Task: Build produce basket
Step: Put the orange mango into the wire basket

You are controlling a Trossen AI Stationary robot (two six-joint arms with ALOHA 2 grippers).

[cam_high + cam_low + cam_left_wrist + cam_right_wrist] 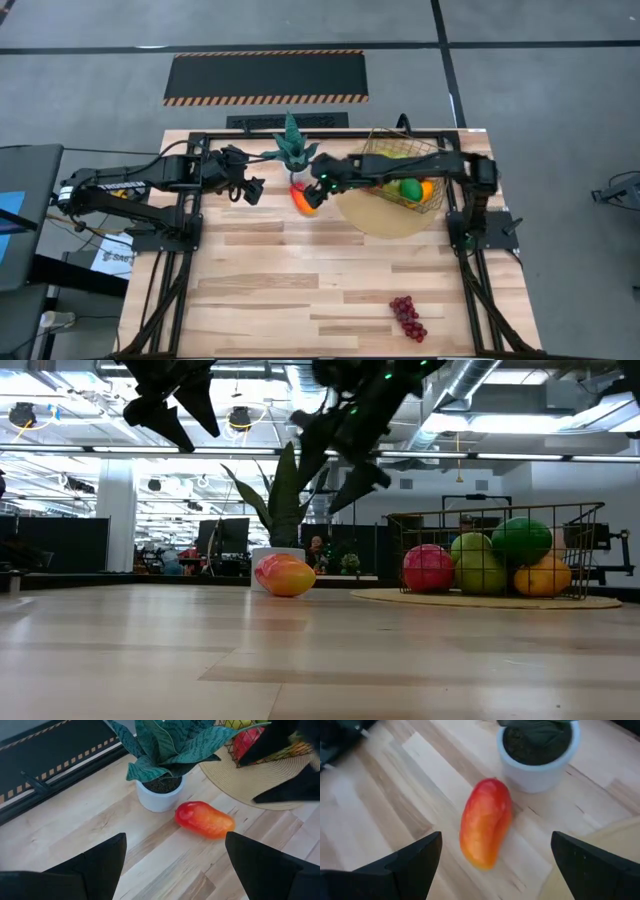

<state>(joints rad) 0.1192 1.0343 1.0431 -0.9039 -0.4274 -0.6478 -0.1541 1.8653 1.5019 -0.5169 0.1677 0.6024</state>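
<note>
A red-orange mango (303, 197) (485, 822) lies on its side on the wooden table, next to the white pot of a plant (292, 148). My right gripper (318, 186) (495, 865) hangs open just above the mango, slanting down, touching nothing. My left gripper (250, 188) (175, 865) stands open and empty to the mango's left, raised off the table. The wire basket (405, 170) (495, 550) stands on a round tan mat (385, 215) and holds a red apple (428, 568), green fruits (520, 540) and an orange one (545, 575). Purple grapes (408, 318) lie near the front right.
The potted plant (160, 795) stands right behind the mango, its leaves spreading over it. The mat's edge (235, 780) lies close on the mango's right. Bare wood (280, 280) stretches across the near half of the table.
</note>
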